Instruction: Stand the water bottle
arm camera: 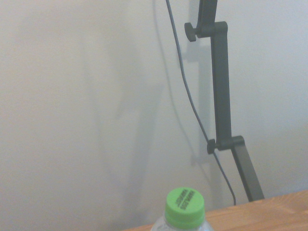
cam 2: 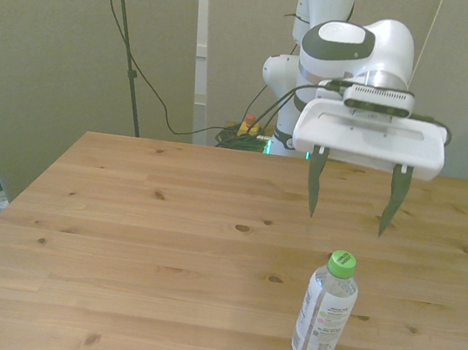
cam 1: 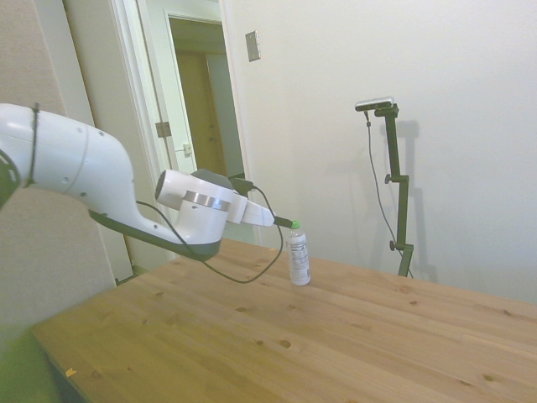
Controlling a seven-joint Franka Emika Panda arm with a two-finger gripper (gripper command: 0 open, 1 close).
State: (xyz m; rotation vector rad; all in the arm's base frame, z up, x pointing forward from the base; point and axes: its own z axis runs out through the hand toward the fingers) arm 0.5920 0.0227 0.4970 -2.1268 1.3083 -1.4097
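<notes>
The water bottle [cam 2: 326,310] stands upright on the wooden table [cam 2: 162,243], close to the table edge at the bottom of the front view, green cap [cam 2: 342,262] uppermost. The gripper [cam 2: 351,214] hangs behind the bottle and apart from it, fingers spread wide, holding nothing. Handling estimate: thin clear plastic, light, slim and easily tipped; the wall probably yields under pressure and the label may be slick. Recommended hold: across the body below the cap, with moderate force. Count: one bottle, one cap, one gripper, one table
</notes>
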